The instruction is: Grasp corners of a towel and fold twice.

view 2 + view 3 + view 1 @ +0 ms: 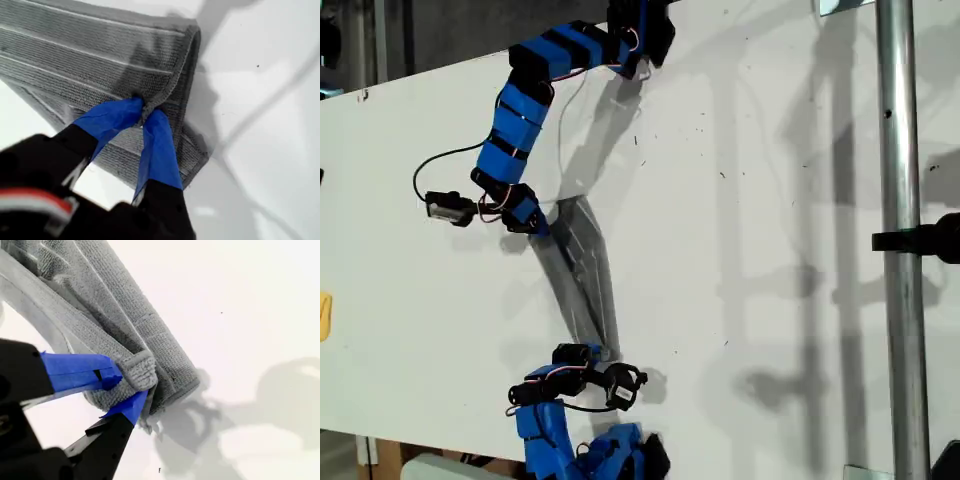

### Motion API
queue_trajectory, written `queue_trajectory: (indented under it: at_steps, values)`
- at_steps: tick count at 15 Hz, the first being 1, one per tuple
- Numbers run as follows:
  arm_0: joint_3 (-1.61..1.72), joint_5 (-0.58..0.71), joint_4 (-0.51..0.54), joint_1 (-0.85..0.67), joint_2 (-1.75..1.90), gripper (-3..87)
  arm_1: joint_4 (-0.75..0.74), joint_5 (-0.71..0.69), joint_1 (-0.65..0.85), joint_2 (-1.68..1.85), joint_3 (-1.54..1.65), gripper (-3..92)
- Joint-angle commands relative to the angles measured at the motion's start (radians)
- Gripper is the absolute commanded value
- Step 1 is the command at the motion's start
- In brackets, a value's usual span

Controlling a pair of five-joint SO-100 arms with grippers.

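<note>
The grey striped towel (582, 270) lies gathered into a narrow strip on the white table (770, 200), wider at its upper end in the exterior view. My first gripper (538, 225) is at that upper end. In the first wrist view, my first gripper (145, 112) is shut on a folded edge of the towel (100, 55) near a corner (192, 35). My second gripper (605, 355) is at the strip's lower, narrow end. In the second wrist view, my second gripper (131, 387) pinches a rounded corner (140, 370) of the bunched towel (125, 310).
A vertical metal pole (900, 240) with a black clamp (932, 240) stands at the exterior view's right. A yellow object (324, 315) pokes in at that view's left edge. A black cable (430, 170) loops beside the upper arm. The table's near edge runs just below the lower arm.
</note>
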Motion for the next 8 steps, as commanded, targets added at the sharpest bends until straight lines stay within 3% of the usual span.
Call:
queue_trajectory:
  at_steps: [1, 4, 8]
  values:
    - [-0.034, 0.006, 0.017, -0.005, 0.051, -2.8, 0.084, -0.025, -0.008, 0.224, -0.006, -0.2]
    - [-0.046, 0.029, 0.015, -0.014, 0.060, -2.8, 0.160, -0.025, -0.028, 0.371, 0.044, -0.2]
    - [-0.089, 0.146, 0.075, -0.137, 0.092, -2.8, 0.179, -0.017, -0.095, 0.459, 0.121, -0.2]
